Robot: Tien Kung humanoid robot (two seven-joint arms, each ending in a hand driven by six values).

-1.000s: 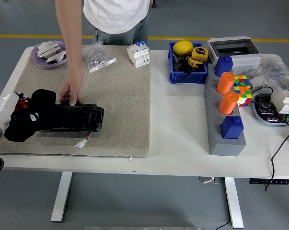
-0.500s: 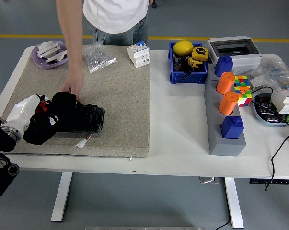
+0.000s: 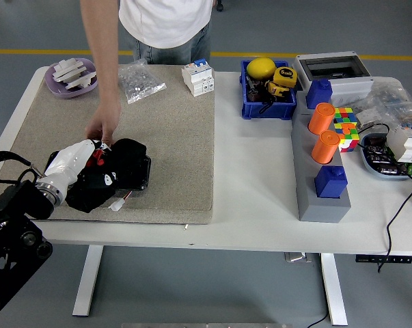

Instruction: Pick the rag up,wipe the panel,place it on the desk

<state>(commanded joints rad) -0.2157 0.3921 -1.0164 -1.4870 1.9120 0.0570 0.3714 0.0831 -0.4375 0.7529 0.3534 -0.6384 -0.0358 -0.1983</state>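
On the mat [image 3: 171, 137] covering the bench's [image 3: 260, 205] left half, the left hand [image 3: 89, 171] lies over the black panel [image 3: 134, 174], pressing a black rag [image 3: 120, 154] onto its top. The fingers are buried in the cloth and appear clenched on the rag, though the grip itself is partly hidden. A white connector [image 3: 117, 204] on thin wires pokes out from the panel's near edge. A person stands at the far side; one hand [image 3: 103, 131] reaches down and touches the panel's far edge, just beside the rag. Behind, on the mat, sit a purple dish [image 3: 72, 76], a clear bag [image 3: 139, 82] and a white breaker [image 3: 198, 77]. Well apart to the right are a blue bin [image 3: 267, 89], a grey block [image 3: 320, 184] with orange cylinders [image 3: 322, 117] and a colour cube [image 3: 346, 128].
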